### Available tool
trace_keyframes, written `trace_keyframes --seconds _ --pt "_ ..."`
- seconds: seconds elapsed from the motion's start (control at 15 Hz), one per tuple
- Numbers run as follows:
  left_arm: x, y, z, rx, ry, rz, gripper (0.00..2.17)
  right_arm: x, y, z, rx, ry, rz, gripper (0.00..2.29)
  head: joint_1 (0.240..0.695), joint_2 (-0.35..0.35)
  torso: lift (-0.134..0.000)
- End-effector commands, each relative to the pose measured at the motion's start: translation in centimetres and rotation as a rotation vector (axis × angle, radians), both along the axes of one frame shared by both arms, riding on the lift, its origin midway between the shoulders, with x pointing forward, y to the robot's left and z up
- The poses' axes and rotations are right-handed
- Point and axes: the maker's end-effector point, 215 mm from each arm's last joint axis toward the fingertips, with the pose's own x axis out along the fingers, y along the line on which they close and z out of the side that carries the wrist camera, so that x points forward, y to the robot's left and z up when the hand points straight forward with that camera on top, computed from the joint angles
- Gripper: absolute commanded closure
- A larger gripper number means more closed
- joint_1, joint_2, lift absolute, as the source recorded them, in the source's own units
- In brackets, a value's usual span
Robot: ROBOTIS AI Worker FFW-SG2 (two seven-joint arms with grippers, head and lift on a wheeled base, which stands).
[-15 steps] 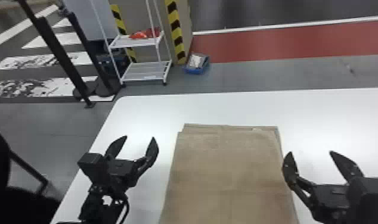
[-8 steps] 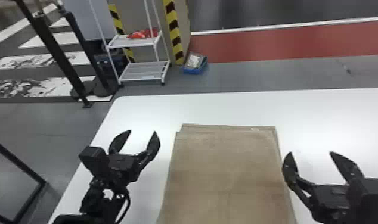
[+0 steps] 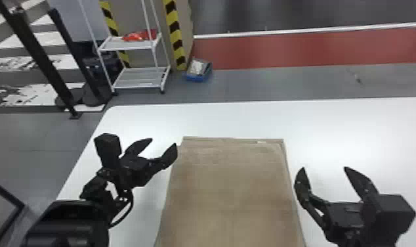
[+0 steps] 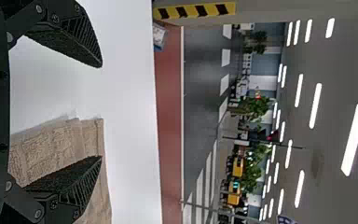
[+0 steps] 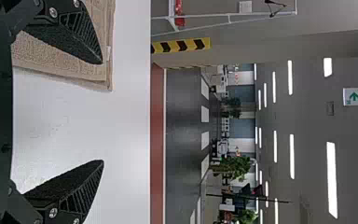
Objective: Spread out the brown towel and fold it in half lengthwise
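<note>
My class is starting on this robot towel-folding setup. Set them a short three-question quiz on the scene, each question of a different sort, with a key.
1. True or false: the brown cloth towel lies on the white table.

2. Choose one. The black right gripper has its fingers:
a) shut on the towel
b) spread apart, holding nothing
c) shut, holding nothing

3. Fill in the blank: of the two shelves seen on the white metal rack, the red item sits on the ____ one.

Key: 1 true; 2 b; 3 upper
</note>
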Motion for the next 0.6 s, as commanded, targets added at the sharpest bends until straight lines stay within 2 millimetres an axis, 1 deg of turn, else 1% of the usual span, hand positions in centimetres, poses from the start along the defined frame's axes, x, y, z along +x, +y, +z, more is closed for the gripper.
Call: trace_keyframes --seconds 0.0,0.2,0.27,0.4,0.53 --pt "0.7 -0.1 -2.0 -0.031 0.103 -0.034 0.21 0.0 0.0 -0.1 0.001 0.004 0.0 0.13 0.695 0.154 -0.125" --pt "2.3 0.2 -1.5 -0.005 0.097 -0.039 0.21 0.0 0.0 -0.2 0.0 0.005 0.0 0.13 0.695 0.148 -0.125" --pt "2.5 0.2 -1.8 -0.004 0.104 -0.039 0.21 0.0 -0.1 -0.3 -0.001 0.007 -0.001 0.13 0.695 0.15 -0.125" --pt "3.1 -0.1 -1.8 0.006 0.104 -0.051 0.21 0.0 -0.1 -0.4 -0.002 0.008 -0.003 0.13 0.695 0.15 -0.125" --pt "3.4 -1.0 -2.5 0.012 0.122 -0.077 0.21 0.1 -0.1 -0.5 -0.002 0.01 -0.002 0.13 0.695 0.146 -0.125"
